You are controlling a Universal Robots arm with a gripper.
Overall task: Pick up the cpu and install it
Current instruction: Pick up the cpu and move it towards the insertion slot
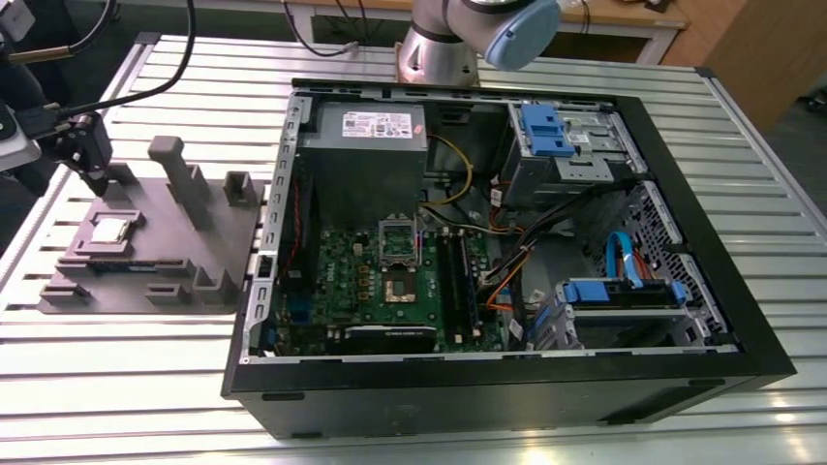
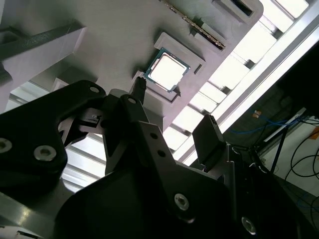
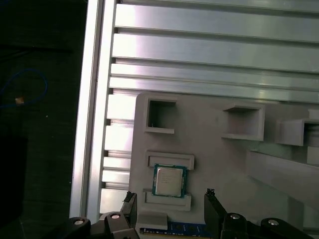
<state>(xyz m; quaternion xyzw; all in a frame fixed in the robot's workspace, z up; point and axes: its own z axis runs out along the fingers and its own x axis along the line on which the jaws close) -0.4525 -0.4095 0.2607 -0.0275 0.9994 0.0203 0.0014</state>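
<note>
The cpu (image 1: pixel 110 230) is a small silvery square lying flat in a raised pocket of the grey fixture tray (image 1: pixel 155 291), at the exterior view's left. My gripper (image 1: pixel 97 182) hangs above the tray, a little behind the chip and apart from it. In the first wrist view the cpu (image 3: pixel 169 180) sits between the spread fingertips of the gripper (image 3: pixel 170 195), below them. In the second wrist view the cpu (image 2: pixel 167 69) lies just beyond the open gripper (image 2: pixel 174 99). Nothing is held between the fingers.
An open black computer case (image 1: pixel 698 242) fills the middle and right of the slatted metal table (image 1: pixel 130 387). Inside it are the green motherboard (image 1: pixel 343 291) with its socket (image 1: pixel 398 262), a grey power supply (image 1: pixel 368 145), blue drive clips and cables. Upright posts (image 1: pixel 170 160) stand on the tray.
</note>
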